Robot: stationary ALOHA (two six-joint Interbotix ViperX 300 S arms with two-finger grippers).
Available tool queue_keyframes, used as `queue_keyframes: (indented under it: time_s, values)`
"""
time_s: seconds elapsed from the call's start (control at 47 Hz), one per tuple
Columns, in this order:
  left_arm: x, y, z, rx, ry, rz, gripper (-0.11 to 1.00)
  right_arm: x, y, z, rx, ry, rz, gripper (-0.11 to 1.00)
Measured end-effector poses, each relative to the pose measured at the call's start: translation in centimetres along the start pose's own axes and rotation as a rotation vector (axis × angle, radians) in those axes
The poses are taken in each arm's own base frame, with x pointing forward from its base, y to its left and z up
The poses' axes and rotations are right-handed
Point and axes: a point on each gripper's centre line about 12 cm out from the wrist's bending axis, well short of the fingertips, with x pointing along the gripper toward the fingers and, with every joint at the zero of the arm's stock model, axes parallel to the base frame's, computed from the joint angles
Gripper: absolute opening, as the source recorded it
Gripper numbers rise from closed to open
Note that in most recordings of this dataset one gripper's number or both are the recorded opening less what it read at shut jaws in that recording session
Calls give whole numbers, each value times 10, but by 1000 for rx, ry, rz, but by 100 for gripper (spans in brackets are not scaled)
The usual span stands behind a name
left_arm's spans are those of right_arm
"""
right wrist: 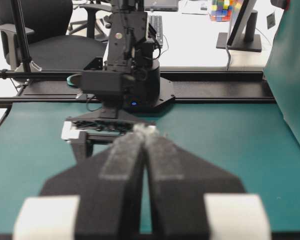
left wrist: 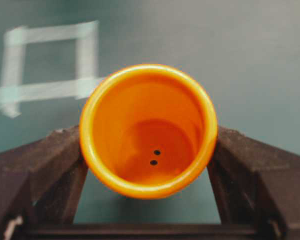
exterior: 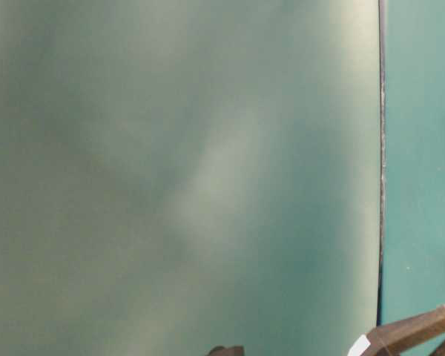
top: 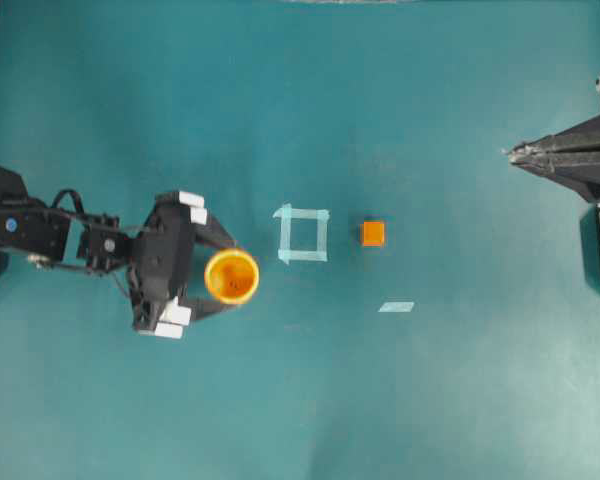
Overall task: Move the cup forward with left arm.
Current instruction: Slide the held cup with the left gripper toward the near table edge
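Observation:
The yellow-orange cup [top: 231,276] stands upright on the teal table, left of centre. My left gripper [top: 228,275] reaches in from the left, one black finger on each side of the cup. In the left wrist view the cup [left wrist: 148,130] fills the space between the fingers [left wrist: 50,160], and both touch its wall just under the rim. The cup's dark orange inside holds nothing. My right gripper [top: 510,153] rests shut at the far right edge, away from the cup, with its fingertips [right wrist: 147,131] pressed together.
A square outline of pale tape [top: 303,234] lies just right of the cup, with a small orange cube [top: 373,233] beyond it. A short tape strip [top: 396,307] lies lower right. A blurred teal surface fills most of the table-level view.

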Motion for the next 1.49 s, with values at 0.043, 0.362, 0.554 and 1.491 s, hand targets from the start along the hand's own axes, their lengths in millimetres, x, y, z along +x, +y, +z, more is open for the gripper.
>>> queue_keyframes:
  time_s: [0.043, 0.362, 0.554, 1.491]
  values:
    - [1, -4, 2, 5, -2, -11, 71, 0, 0, 1, 0, -2, 0, 0]
    - [5, -48, 5, 67, 17, -126, 71, 0, 0, 1, 5, 0, 0, -1]
    - [7, -80, 7, 108, 39, -204, 71, 0, 0, 1, 21, 0, 0, 0]
    - [17, -165, 25, 199, 41, -381, 71, 0, 0, 1, 40, 0, 0, 0]
